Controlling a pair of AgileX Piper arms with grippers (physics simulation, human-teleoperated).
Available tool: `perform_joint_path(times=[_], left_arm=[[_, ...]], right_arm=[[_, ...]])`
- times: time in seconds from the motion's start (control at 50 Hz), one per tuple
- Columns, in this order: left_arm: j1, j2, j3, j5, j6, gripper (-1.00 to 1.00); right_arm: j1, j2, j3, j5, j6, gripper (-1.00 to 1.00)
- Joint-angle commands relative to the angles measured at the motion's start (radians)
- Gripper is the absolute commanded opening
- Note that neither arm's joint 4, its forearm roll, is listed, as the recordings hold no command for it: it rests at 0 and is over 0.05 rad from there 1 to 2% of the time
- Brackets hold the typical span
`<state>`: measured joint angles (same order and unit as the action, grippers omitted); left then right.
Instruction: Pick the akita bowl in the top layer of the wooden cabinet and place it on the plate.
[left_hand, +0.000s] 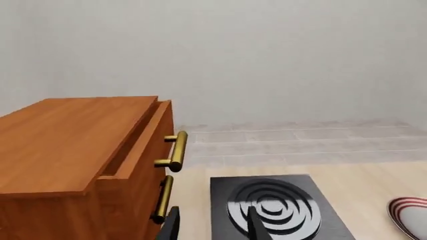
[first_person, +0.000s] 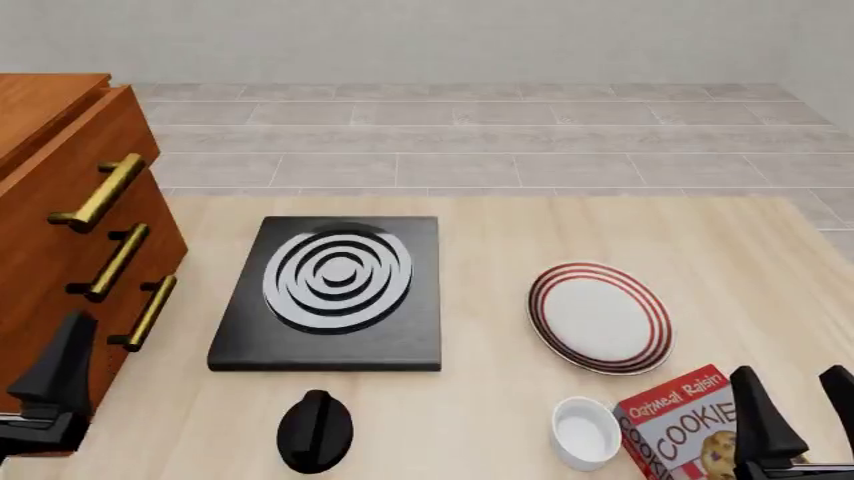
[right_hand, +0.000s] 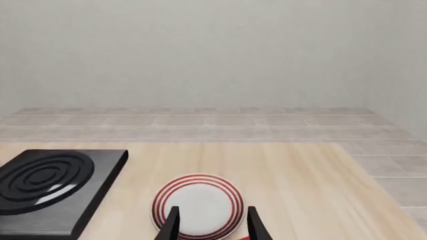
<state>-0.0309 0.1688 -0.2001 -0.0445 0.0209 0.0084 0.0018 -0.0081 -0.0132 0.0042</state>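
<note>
The wooden cabinet (first_person: 54, 215) stands at the table's left, with three brass handles down its front. The handle (left_hand: 175, 151) of the top layer (left_hand: 157, 131) sits just under the cabinet top, and a narrow dark gap runs behind the drawer front. The akita bowl is hidden. The red-ringed plate (first_person: 598, 317) lies right of centre and holds nothing. My left gripper (left_hand: 213, 216) is open and empty, low by the cabinet's near corner (first_person: 47, 385). My right gripper (right_hand: 213, 210) is open and empty, near the table's front right (first_person: 787, 385), just short of the plate (right_hand: 198, 204).
A black stove slab (first_person: 334, 290) with white spiral rings lies between cabinet and plate. Along the front edge stand a black knob-like object (first_person: 315, 430), a plain white cup (first_person: 585, 432) and a red cookie box (first_person: 678, 420). Beyond the table are a tiled floor and a wall.
</note>
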Motion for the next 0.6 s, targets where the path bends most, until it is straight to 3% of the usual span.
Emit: perform_joint_path(times=[0.02, 0.3, 0.6], left_arm=[[-0.046, 0.073, -0.125, -0.018, 0.007, 1.0], [-0.057, 0.181, -0.236, -0.037, 0.011, 1.0], [-0.05, 0.284, -0.389, 0.014, 0.046, 1.0]], right_arm=[[0.002, -0.001, -0.001, -0.006, -0.001, 1.0], [0.0, -0.001, -0.003, -0.01, -0.002, 1.0], [0.002, -0.001, -0.006, -0.012, -0.001, 1.0]])
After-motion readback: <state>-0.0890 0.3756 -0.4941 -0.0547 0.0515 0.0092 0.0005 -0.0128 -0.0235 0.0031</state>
